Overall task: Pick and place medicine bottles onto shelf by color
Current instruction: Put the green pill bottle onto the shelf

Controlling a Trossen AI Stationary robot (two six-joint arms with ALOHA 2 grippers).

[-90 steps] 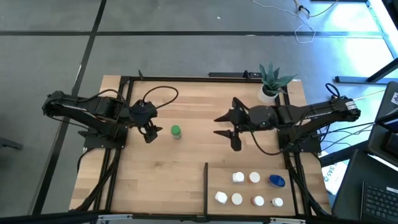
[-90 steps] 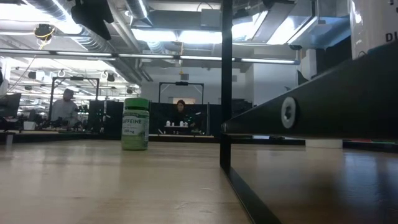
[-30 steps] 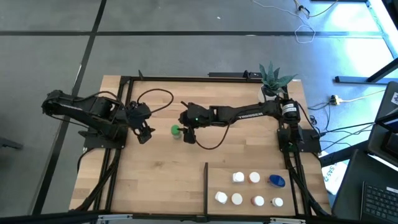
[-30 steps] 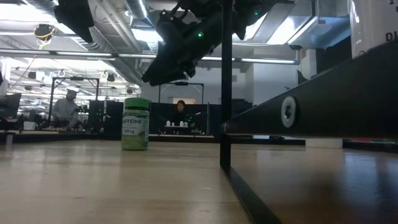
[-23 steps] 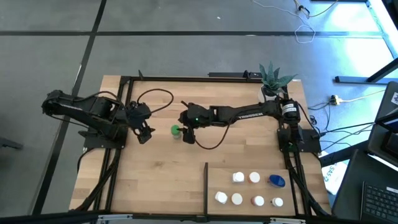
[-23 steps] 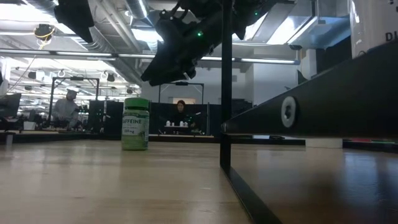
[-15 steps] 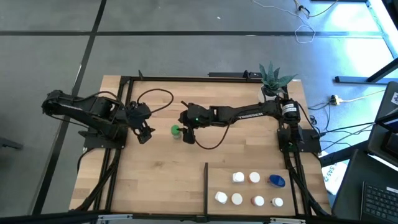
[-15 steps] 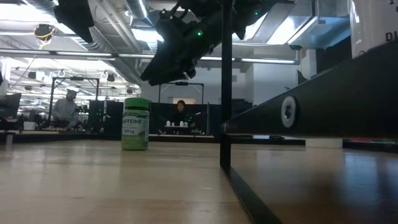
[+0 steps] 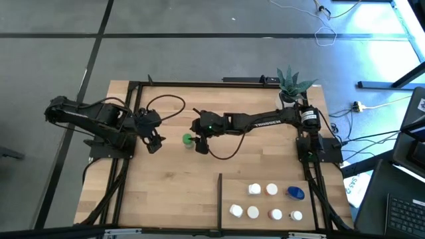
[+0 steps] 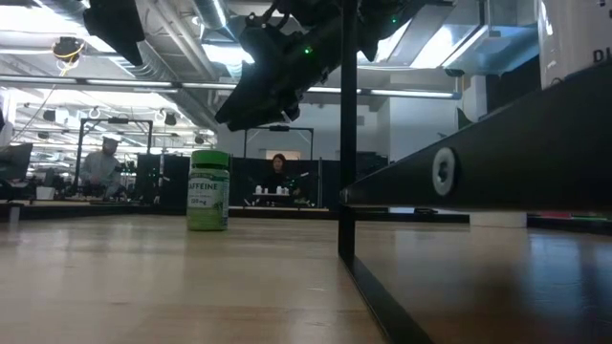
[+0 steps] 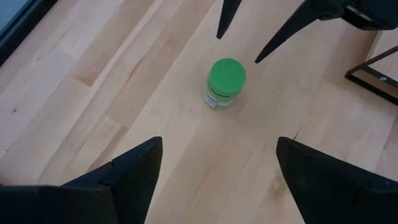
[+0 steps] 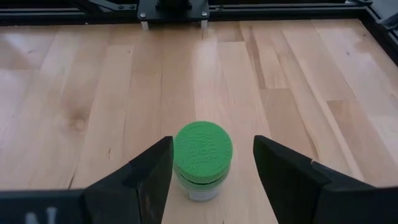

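With the green bottle upright left of centre on the table, the right gripper hovers over it, fingers spread, ungripped; next it likely lowers and closes, while the left gripper waits wide open nearby.

Green-capped bottle mid-frame; white-capped bottles and a blue one lower right; pale wood table; black arms.

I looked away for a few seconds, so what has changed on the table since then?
The right gripper reached across from the right side to the green bottle and now hangs over it, jaws open, not gripping. The left gripper drew back slightly, open. The green bottle and the bottles on the shelf stayed put.
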